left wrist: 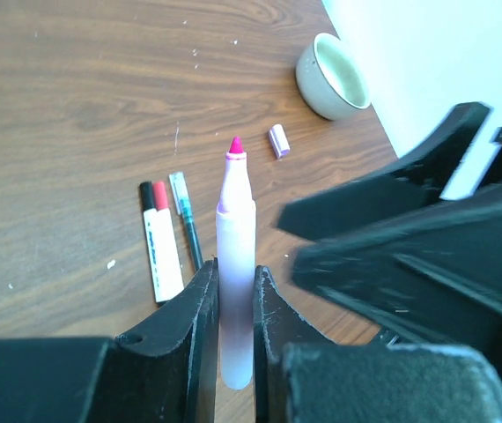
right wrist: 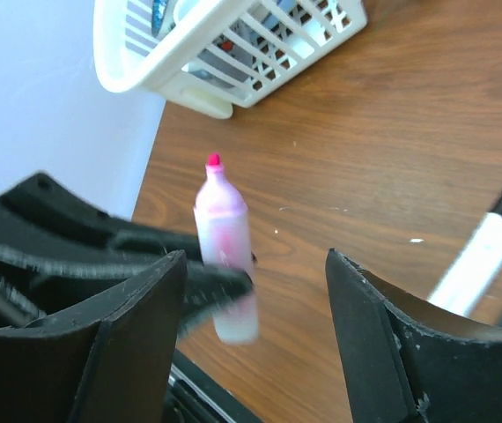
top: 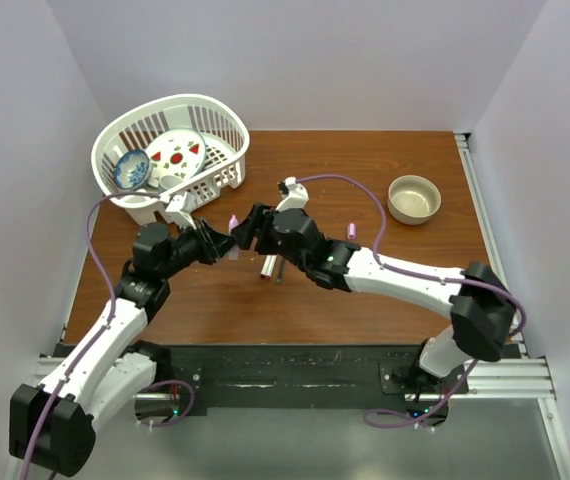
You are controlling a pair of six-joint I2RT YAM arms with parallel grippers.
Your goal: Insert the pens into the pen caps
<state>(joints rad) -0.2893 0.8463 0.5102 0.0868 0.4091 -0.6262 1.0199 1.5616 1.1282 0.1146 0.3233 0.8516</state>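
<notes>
My left gripper (top: 227,243) (left wrist: 234,271) is shut on the thick pink pen (left wrist: 236,220), which stands above the table with its magenta tip up. The pen also shows in the top view (top: 233,222) and the right wrist view (right wrist: 224,233). My right gripper (top: 254,228) (right wrist: 255,257) is open and empty, facing the left gripper, its jaws either side of the pen but apart from it. The white pen with a red end (left wrist: 159,247) (right wrist: 489,251) and the dark pen (left wrist: 187,222) lie side by side on the table (top: 270,266). A small pink cap (top: 351,230) (left wrist: 278,140) lies farther right.
A white basket (top: 227,130) (right wrist: 233,53) holding dishes stands at the back left. A small beige bowl (top: 414,198) (left wrist: 332,75) sits at the back right. The wooden table (top: 365,160) is walled on the left, back and right.
</notes>
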